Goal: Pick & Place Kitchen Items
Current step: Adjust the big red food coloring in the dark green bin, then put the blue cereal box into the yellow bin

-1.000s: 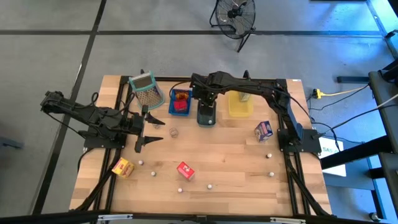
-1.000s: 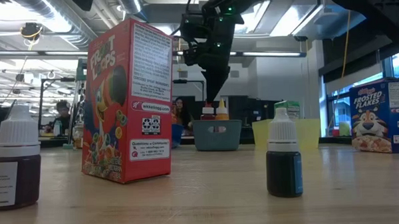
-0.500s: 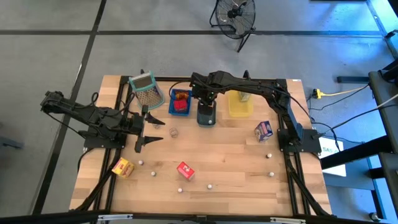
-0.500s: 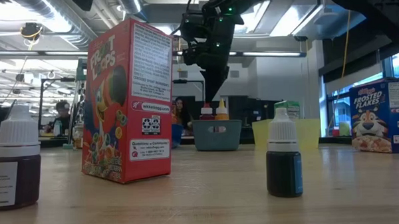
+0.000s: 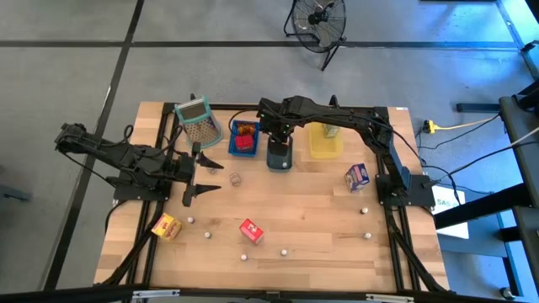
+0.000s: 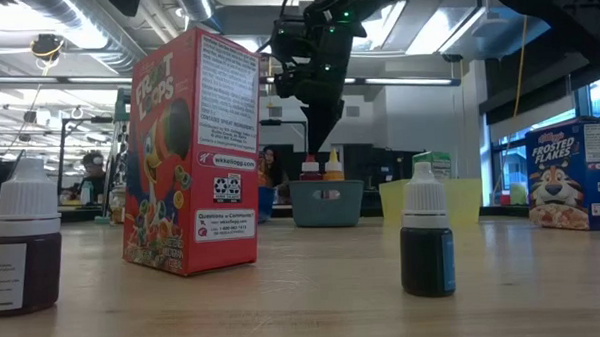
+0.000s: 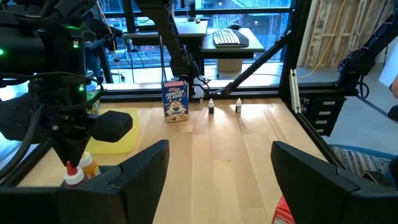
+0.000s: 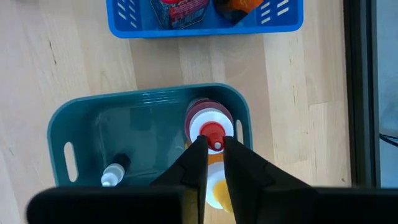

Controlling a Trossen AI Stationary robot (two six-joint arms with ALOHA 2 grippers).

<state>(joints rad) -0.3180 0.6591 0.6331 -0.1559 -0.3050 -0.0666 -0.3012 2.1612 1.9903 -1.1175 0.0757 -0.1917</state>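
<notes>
My right gripper (image 8: 212,144) points down over the grey-blue tray (image 8: 74,124), which stands at the table's far middle. Its fingertips stand close together at the nozzle of a red-capped bottle (image 8: 210,123) that is upright in the tray, next to a yellow bottle (image 8: 214,186) and a small white-capped bottle (image 8: 113,174). My left gripper (image 5: 205,175) waits open and level at the table's left, with nothing between its fingers. A red carton (image 5: 251,230), a yellow-orange carton (image 5: 166,225) and a blue carton (image 5: 357,177) stand on the table. My right gripper has the red nozzle tip (image 8: 215,145) of the red-capped bottle between the very ends of its two fingers, which come from above and point down. The bottle stands upright with its base in the grey-blue tray.
A blue tray (image 5: 245,139) with items, a yellow tray (image 5: 325,141) and a mesh basket (image 5: 199,122) line the far edge. Several tiny white-capped bottles (image 6: 426,239) and a small jar (image 5: 236,178) dot the table's middle and near part.
</notes>
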